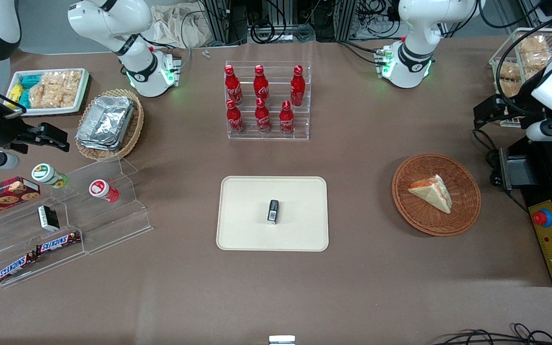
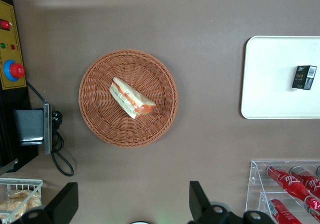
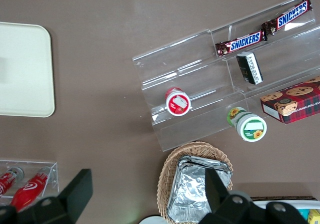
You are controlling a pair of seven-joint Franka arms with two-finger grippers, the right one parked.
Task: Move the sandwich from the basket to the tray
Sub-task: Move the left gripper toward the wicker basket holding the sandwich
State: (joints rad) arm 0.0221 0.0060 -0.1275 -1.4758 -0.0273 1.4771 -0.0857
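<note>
The sandwich [image 1: 431, 191], a pale bread wedge with orange-red filling at its edge, lies in the round reddish-brown basket [image 1: 467, 211] toward the working arm's end of the table. Both show in the left wrist view: the sandwich [image 2: 131, 97] and the basket [image 2: 100, 114]. The cream tray [image 1: 242, 230] lies mid-table with a small black box [image 1: 273, 211] on it; it also shows in the left wrist view [image 2: 270, 83]. My left gripper [image 1: 484, 115] hangs high, farther from the front camera than the basket and apart from it. Its fingers [image 2: 67, 204] are spread wide and empty, so the gripper [image 2: 131, 186] is open.
A clear rack of red cola bottles [image 1: 266, 100] stands farther from the front camera than the tray. A black control box with a red button [image 1: 551, 239] sits beside the basket at the table's end. A wire basket of bagged snacks [image 1: 525, 57] stands near the working arm's base.
</note>
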